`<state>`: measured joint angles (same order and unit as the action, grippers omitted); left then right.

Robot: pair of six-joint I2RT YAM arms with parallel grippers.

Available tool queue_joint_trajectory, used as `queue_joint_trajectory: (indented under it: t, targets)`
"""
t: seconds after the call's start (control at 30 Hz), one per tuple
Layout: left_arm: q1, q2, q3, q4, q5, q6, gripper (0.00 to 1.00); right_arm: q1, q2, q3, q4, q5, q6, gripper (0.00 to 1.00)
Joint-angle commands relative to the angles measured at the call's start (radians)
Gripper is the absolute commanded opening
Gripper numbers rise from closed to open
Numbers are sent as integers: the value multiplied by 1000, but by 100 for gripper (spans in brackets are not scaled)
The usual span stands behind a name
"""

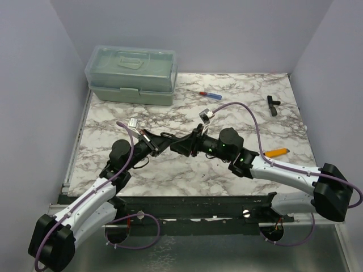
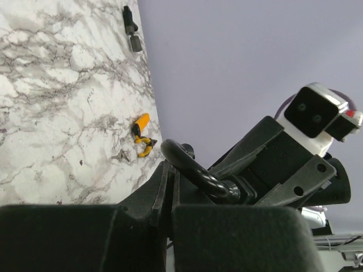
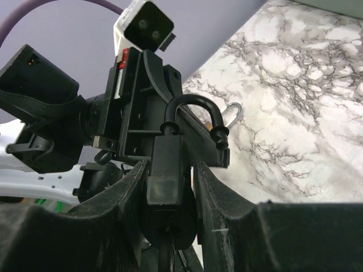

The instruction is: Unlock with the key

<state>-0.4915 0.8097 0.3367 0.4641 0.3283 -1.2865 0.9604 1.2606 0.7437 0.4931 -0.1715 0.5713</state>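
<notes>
Right tool: clamped on the body of the black padlock, one finger on each side. Holds it above the worktop, near the middle.

Padlock long axis: runs along the tool's fingers. Shackle out past the tips at 12 o'clock in the right wrist view, base end back at 6 o'clock between the fingers. Keyway not visible; judged to sit in that hidden base.

Left tool: fingers pressed together, tip to tip with the right tool, at 9 o'clock from the padlock in the top view. Faces the shackle end, just ahead near the centre of the left wrist view.

Of the key: nothing clearly seen, only a thin silver ring against the worktop in the right wrist view, at 3 o'clock from the shackle. Cannot tell whether a blade is pinched.

Judged: left arm nearer, but lined up on the shackle end. Calls for the base end turned toward it before any insertion.
</notes>
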Motion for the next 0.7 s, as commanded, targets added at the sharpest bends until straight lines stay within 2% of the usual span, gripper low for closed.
queue_joint_trajectory:
  t: [0.0, 0.17, 0.27, 0.43, 0.6, 0.67]
  targets:
    - [4, -64, 10, 64, -107, 46, 0, 5, 0, -46, 153, -1, 161, 0]
    - [3, -114, -27, 118, -168, 71, 0, 5, 52, -98, 339, -27, 362, 0]
    - [3, -134, -37, 139, -181, 102, 0, 5, 95, -116, 452, -49, 429, 0]
    - [4, -142, -63, 192, -177, 172, 2, 5, 131, -98, 508, -73, 472, 0]
    - [3, -169, -73, 199, -176, 274, 10, -6, 133, -98, 551, -75, 516, 0]
    - [4, -187, -66, 153, -179, 289, 14, -23, 124, -102, 544, -64, 521, 0]
